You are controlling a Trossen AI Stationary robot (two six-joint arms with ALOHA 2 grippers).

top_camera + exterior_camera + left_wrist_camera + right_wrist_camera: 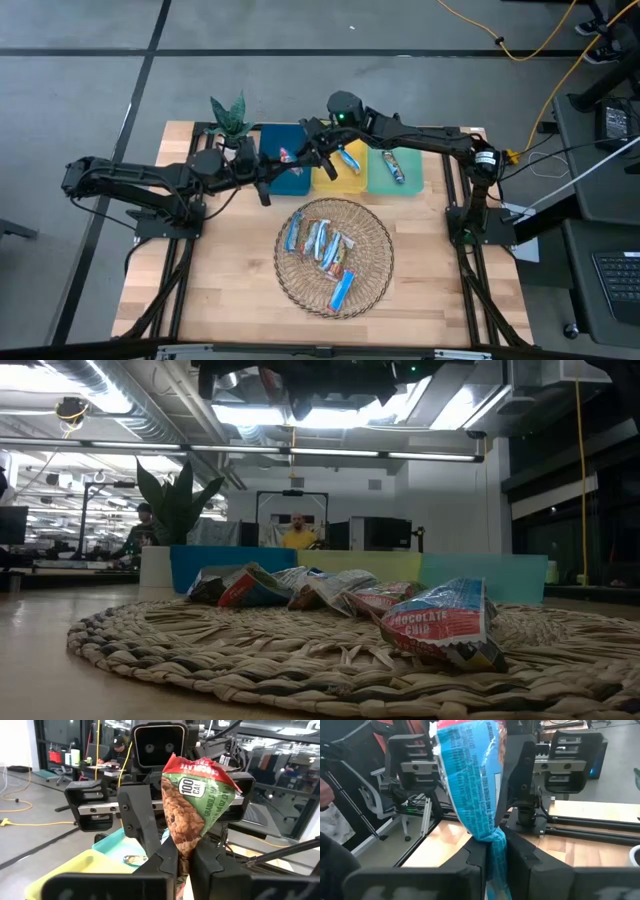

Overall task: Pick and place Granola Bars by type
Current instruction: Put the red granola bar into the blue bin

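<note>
Between both grippers (pixel 300 155), granola bar (pixel 192 805)

A round woven wicker basket (pixel 300 275) sits on the light wooden tabletop (pixel 220 290), a little toward six o'clock of centre in the high view. Toward twelve o'clock, three shallow plastic trays stand edge to edge in a row: a blue tray (pixel 272 140), a yellow tray (pixel 345 180) and a green tray (pixel 412 180). A small green plant in a white pot (pixel 230 118) stands at about eleven o'clock, just beside the blue tray. A yellow cable (pixel 540 45) trails over the grey floor at one o'clock.
</note>
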